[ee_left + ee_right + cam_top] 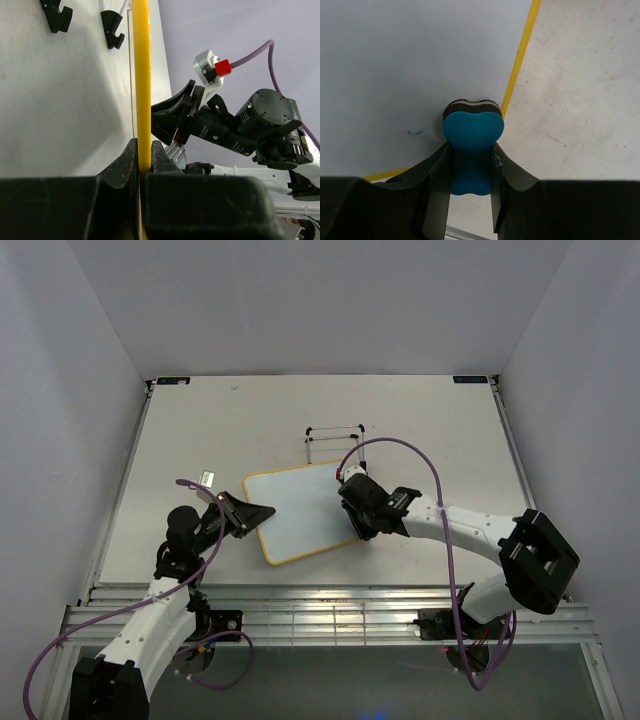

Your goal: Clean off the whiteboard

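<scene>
The eraser [472, 145] is clamped by the right gripper [471, 152] at a corner of the whiteboard [300, 515] lying between the arms, a blue mark [415, 132] just beside it, the opposite edge pinched by the left gripper [144, 152].

You see whiteboard [300, 512] in middle of surface [200, 430]. Stand [334, 432] just behind it. Eraser [472, 131] on whiteboard, by its right edge.

Left arm [150, 615] reaches in from the table's near-left corner, left gripper [262, 512] pinched tight on the whiteboard [295, 508] frame. Right arm [470, 530] bends in from the near-right, right gripper [353, 523] clamped on the eraser [472, 132].
</scene>
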### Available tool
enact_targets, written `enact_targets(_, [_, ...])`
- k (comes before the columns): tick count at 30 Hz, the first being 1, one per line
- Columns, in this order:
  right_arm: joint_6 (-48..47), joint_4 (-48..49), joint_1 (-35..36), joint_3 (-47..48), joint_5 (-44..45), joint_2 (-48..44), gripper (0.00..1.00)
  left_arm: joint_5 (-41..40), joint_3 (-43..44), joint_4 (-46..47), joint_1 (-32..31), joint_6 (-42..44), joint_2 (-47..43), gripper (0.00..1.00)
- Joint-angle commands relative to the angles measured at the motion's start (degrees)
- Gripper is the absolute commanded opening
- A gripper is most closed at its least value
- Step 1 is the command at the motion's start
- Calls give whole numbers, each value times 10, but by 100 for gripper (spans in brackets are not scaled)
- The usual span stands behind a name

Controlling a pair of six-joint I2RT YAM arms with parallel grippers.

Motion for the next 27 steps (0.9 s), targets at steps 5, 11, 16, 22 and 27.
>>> enact_targets(5, [-9, -67, 7, -29, -73, 26, 8, 101, 77, 193, -11, -131, -34, 0])
enact_targets(11, [-14, -28, 26, -4, -126, 1, 8, 103, 78, 193, -11, -130, -30, 0])
enact_targets(16, [-20, -21, 26, 11, -142, -2, 8, 106, 82, 193, -11, -128, -31, 0])
enact_targets(22, [-16, -6, 27, -5, -176, -12, 8, 102, 78, 193, -11, -128, -27, 0])
enact_targets(27, [-20, -3, 27, 2, -165, -15, 8, 102, 78, 193, -11, -128, -29, 0])
